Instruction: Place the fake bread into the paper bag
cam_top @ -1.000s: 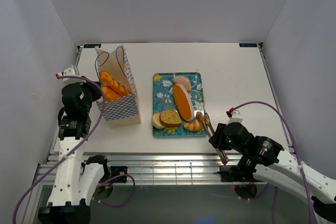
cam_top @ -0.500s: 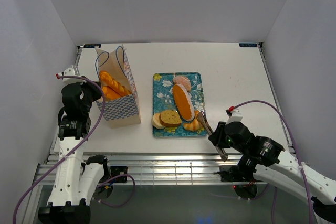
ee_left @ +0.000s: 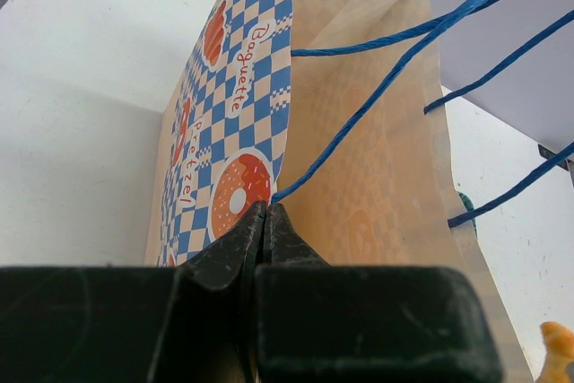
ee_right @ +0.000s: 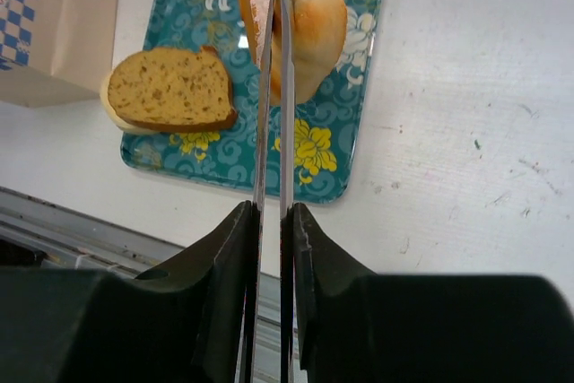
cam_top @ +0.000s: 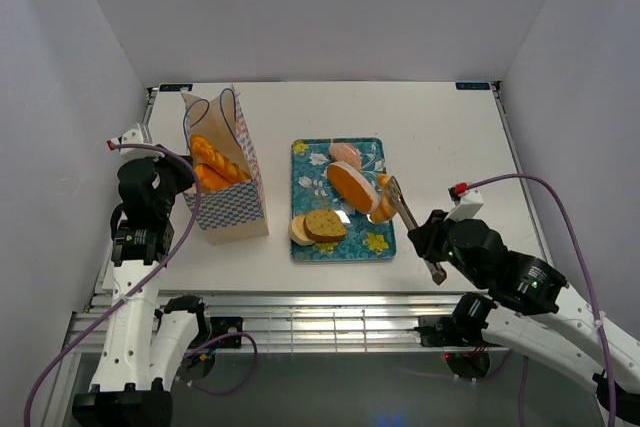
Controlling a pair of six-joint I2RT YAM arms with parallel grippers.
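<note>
The paper bag (cam_top: 228, 182) stands at the left with long golden fake breads (cam_top: 214, 163) inside it. My left gripper (cam_top: 176, 179) is shut on the bag's near rim by its blue cord, as the left wrist view (ee_left: 266, 210) shows. My right gripper (cam_top: 424, 243) is shut on metal tongs (cam_top: 401, 209), and the tongs pinch a croissant (cam_top: 382, 210) held above the tray's right edge. In the right wrist view the tongs (ee_right: 272, 87) run up to the croissant (ee_right: 316, 15). A long orange loaf (cam_top: 349, 185), a brown round slice (cam_top: 325, 224) and a pale bun (cam_top: 347, 154) lie on the tray.
The teal floral tray (cam_top: 373, 243) lies mid-table and also shows in the right wrist view (ee_right: 332, 154). A second pale slice (cam_top: 297, 231) sits under the brown one at the tray's front left. White walls enclose the table on three sides.
The right arm has lifted the croissant in the tongs off the tray's front right corner and carried it back and up. The long loaf shifted a little. The left arm has not moved.
</note>
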